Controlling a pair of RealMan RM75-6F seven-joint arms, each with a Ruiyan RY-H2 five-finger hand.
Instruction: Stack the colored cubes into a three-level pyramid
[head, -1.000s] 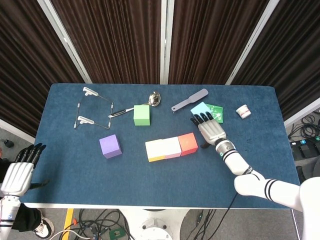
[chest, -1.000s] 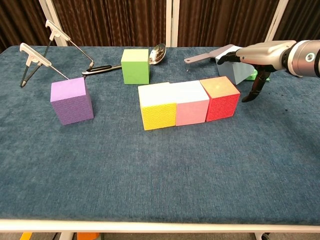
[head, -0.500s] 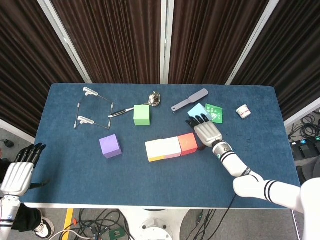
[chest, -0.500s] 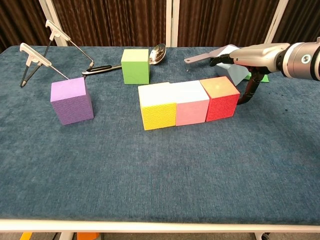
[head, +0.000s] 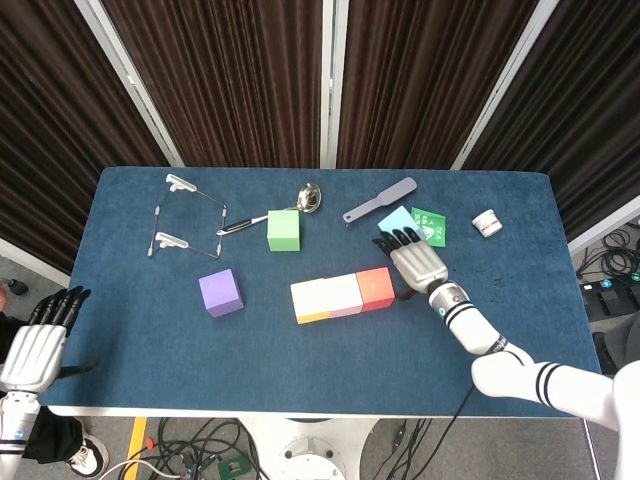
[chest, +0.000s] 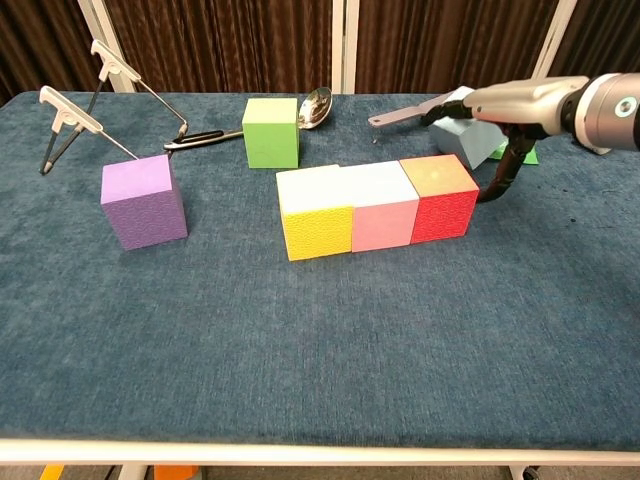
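A: From the head view, yellow cube (head: 312, 298), pink cube (head: 345, 293) and red cube (head: 375, 287) sit touching in a row mid-table; right hand (head: 417, 263) hovers flat, fingers spread, holding nothing, over the blue cube (head: 397, 219).

B: Left hand (head: 37, 345) hangs off the table's corner, fingers apart, empty.

A: Chest view: green cube (chest: 271, 131) behind the row, purple cube (chest: 144, 200) apart on the left.

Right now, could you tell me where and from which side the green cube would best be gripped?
Grip the green cube across its left and right faces, coming down from above. It stands upright and alone, those sides are free, while the spoon lies just behind it. Judging by position, the right robot hand is nearer.
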